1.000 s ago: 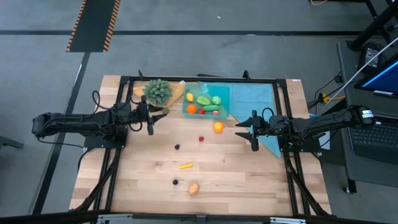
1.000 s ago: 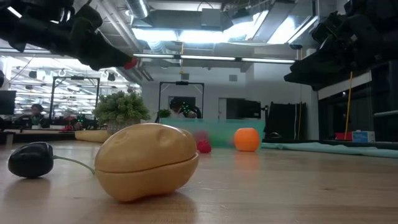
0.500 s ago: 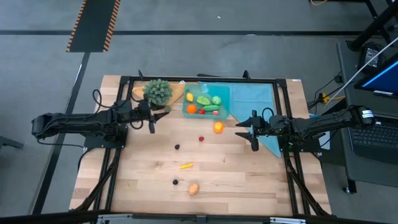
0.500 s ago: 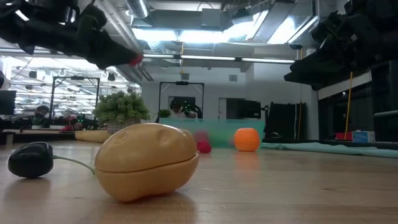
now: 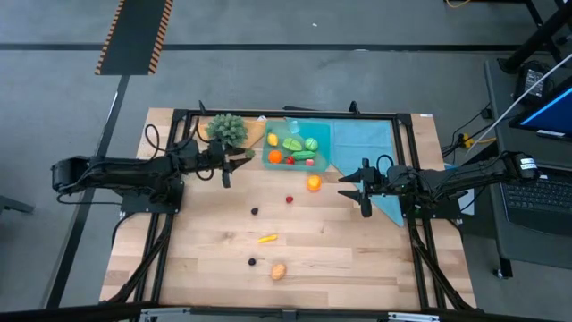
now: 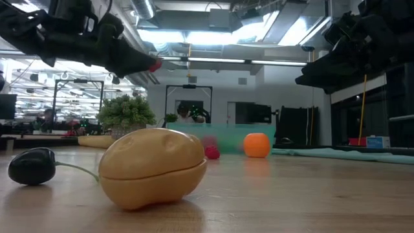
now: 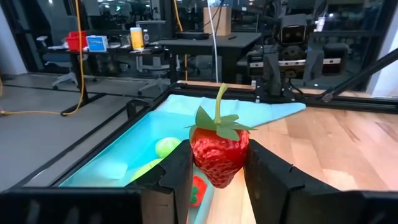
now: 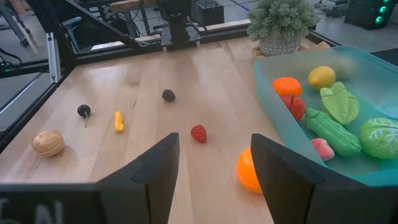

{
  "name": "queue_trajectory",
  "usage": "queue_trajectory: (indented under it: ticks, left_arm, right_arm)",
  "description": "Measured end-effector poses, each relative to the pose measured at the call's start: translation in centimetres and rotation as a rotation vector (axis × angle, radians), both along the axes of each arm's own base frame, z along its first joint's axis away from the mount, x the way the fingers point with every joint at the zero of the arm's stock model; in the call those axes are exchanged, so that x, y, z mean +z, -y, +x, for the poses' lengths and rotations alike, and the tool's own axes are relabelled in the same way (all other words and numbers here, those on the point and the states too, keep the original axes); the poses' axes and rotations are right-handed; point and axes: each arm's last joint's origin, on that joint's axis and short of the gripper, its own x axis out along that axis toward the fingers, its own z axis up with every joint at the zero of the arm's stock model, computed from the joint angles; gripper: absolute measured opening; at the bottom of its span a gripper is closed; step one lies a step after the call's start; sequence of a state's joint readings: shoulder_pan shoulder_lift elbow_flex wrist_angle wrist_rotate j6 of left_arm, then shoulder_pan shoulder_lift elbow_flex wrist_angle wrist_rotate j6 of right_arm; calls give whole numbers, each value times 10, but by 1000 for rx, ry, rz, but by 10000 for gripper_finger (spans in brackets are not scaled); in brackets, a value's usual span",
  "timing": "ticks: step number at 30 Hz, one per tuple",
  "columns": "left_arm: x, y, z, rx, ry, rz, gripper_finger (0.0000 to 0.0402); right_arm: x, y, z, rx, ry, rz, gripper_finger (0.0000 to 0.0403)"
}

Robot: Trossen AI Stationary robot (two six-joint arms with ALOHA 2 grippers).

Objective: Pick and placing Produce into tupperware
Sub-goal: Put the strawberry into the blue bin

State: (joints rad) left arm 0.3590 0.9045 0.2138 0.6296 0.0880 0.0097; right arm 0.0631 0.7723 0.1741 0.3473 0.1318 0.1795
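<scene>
My left gripper (image 5: 241, 159) is shut on a red toy strawberry (image 7: 219, 152) and hovers just left of the tupperware (image 5: 298, 145). This clear teal container holds several pieces of produce. In the low view the strawberry's red tip (image 6: 154, 65) shows at the gripper's end, high above the table. Loose produce lies on the wood: an orange (image 5: 314, 183), a small red berry (image 5: 289, 199), a dark piece (image 5: 255, 212), a yellow-orange piece (image 5: 266, 238), a dark stalked piece (image 5: 252, 262) and a tan potato (image 5: 279, 271). My right gripper (image 5: 347, 185) waits open right of the orange, holding nothing. My left gripper pinches the strawberry by its two red sides (image 7: 199, 160), one finger (image 7: 175, 171) on each side. The fingers reach in level from the table's left. The strawberry sits upright with its green leaves and stem (image 7: 218, 106) pointing up, lifted clear of the table.
A bushy green plant (image 5: 227, 130) with a tan wooden dish (image 5: 255, 136) stands left of the tupperware, close to my left gripper. A flat teal cloth (image 5: 371, 143) lies under and right of the container. A black frame (image 5: 295, 114) rims the table.
My left gripper has carried the strawberry toward the table's right edge and slightly toward the far edge, closing on the tupperware's left side. It stays shut on the strawberry. My right arm has kept still.
</scene>
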Motion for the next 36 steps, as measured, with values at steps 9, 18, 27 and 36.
queue_trajectory:
  ticks: [9, 18, 27, 36]
  left_arm:
    - [8, -9, 18, 1, 12, 5, 120]
    - [16, -29, 52, 16, -35, 14, 117]
    - [13, -54, 84, -17, -81, -18, 119]
    - [15, -64, 104, -48, -102, -32, 125]
  right_arm:
    - [0, 0, 0, 0, 0, 0, 202]
    - [0, 0, 0, 0, -2, -1, 202]
    - [-1, 0, 0, 0, -8, -1, 202]
    - [-1, 0, 0, 0, -11, -1, 202]
